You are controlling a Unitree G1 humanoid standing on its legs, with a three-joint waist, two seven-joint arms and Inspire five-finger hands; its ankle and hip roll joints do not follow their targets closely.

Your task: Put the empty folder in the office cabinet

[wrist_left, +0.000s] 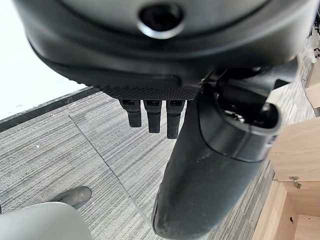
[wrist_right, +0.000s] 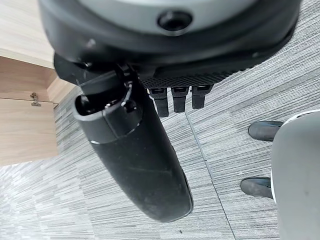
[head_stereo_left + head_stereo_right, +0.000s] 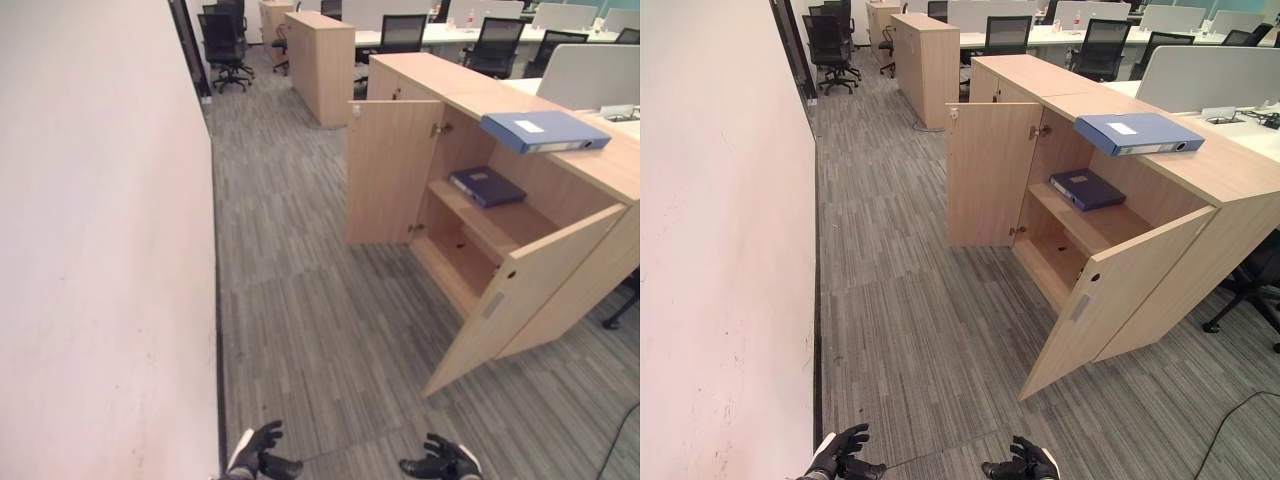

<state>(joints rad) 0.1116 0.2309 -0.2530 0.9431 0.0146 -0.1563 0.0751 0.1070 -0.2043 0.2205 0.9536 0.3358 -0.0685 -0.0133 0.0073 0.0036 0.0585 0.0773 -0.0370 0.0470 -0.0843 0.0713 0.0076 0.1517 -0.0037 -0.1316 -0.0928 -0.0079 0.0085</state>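
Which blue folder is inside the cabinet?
The darker, flat folder on the cabinet's upper shelf. The lighter, thicker one lies on top of the cabinet.

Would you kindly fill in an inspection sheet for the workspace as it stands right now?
Surface: grey striped carpet floor.
Job's things: light blue folder lying flat on top of the office cabinet; both cabinet doors open.
Clutter: dark blue folder lying on the cabinet's upper shelf; lower shelf looks bare.
Hands: left hand and right hand low over the floor, fingers relaxed, holding nothing.
Cables: black cable on the floor at the lower right.
Surroundings: white wall on the left; office chairs and desks beyond.
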